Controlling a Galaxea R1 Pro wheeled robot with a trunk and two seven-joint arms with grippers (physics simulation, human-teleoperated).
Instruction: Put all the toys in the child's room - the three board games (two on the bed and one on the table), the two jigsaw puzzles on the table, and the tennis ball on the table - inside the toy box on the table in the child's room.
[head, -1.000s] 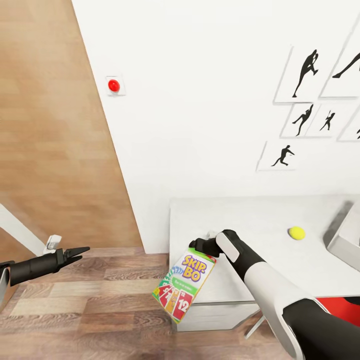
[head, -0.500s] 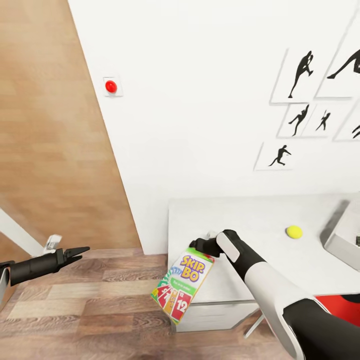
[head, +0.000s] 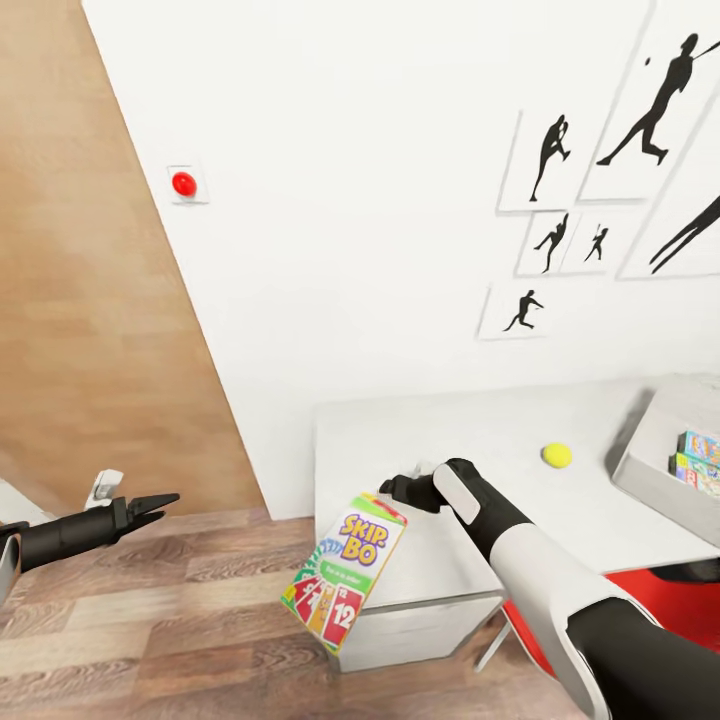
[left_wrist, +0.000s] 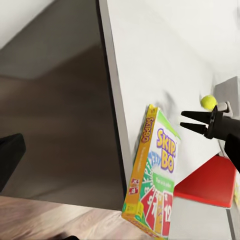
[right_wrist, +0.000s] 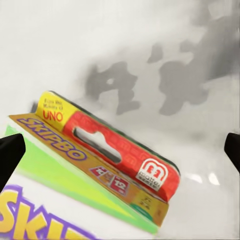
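White wall with silhouette prints (head: 545, 155) has slid left in head view since a second ago: camera turned. Toy box (head: 650, 470) at right edge now shows more, colourful boxes inside. Right pincer (head: 398, 490) open beside Skip-Bo box (head: 343, 570), hanging past table (head: 430, 440) corner, lower centre. Tennis ball (head: 557, 455) on table near toy box. Left pincer (head: 160, 503) open, empty, lower left. Box still has to go rightward into toy box.

A red round button (head: 184, 183) sits on a white wall plate. A wooden door (head: 90, 300) stands left of it. Something flat and red (head: 690, 600) lies under the desk.
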